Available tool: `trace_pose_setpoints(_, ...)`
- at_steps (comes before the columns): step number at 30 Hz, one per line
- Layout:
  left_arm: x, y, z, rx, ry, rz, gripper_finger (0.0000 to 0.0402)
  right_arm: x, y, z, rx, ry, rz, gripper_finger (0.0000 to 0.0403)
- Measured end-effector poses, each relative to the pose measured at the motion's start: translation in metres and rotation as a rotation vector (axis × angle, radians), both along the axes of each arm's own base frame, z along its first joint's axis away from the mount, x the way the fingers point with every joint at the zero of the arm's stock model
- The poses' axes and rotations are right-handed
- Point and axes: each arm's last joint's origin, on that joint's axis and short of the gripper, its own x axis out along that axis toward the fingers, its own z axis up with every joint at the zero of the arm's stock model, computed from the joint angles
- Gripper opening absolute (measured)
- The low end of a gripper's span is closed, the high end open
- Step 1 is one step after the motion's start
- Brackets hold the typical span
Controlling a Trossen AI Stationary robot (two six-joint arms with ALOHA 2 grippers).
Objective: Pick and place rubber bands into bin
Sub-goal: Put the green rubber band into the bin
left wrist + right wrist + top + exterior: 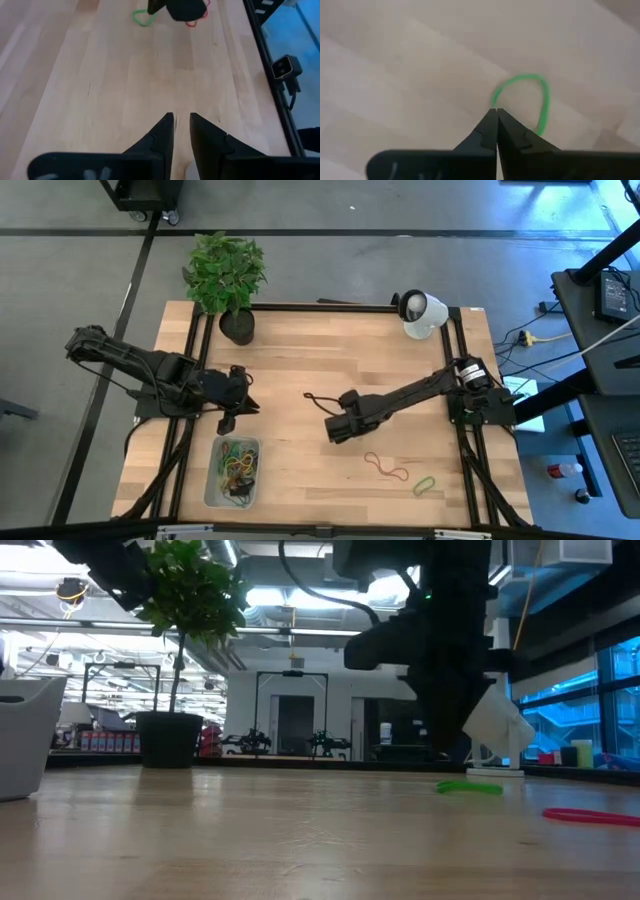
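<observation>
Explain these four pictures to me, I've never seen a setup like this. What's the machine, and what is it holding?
It is a robot with two dark arms at a wooden table, each ending in two fingers. One picture looks down from above, one looks level across the tabletop, and two come from cameras on the arms' wrists. The right arm's fingers are shut above a green rubber band, not pinching it. The left arm's fingers hang near the bin, slightly apart and empty. The bin already holds bands. A red band and that green band lie loose. A potted plant stands at the back.
</observation>
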Motion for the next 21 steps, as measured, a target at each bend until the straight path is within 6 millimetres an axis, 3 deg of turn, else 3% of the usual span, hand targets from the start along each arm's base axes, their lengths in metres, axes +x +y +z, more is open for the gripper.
trace_pose_setpoints(7, 0.001, 0.0, 0.001, -0.015, -0.007, 0.002, 0.0056, -0.003, 0.005, -0.001, -0.013, -0.003, 0.022, 0.0047)
trace_pose_setpoints(15, 0.0, -0.001, 0.001, -0.037, -0.001, 0.012, 0.0056, -0.014, 0.008, -0.022, -0.021, 0.016, 0.038, 0.0116)
trace_pose_setpoints(21, 0.0, -0.001, 0.001, -0.037, -0.001, 0.012, 0.0056, -0.018, 0.009, -0.041, 0.065, -0.015, 0.042, 0.0111)
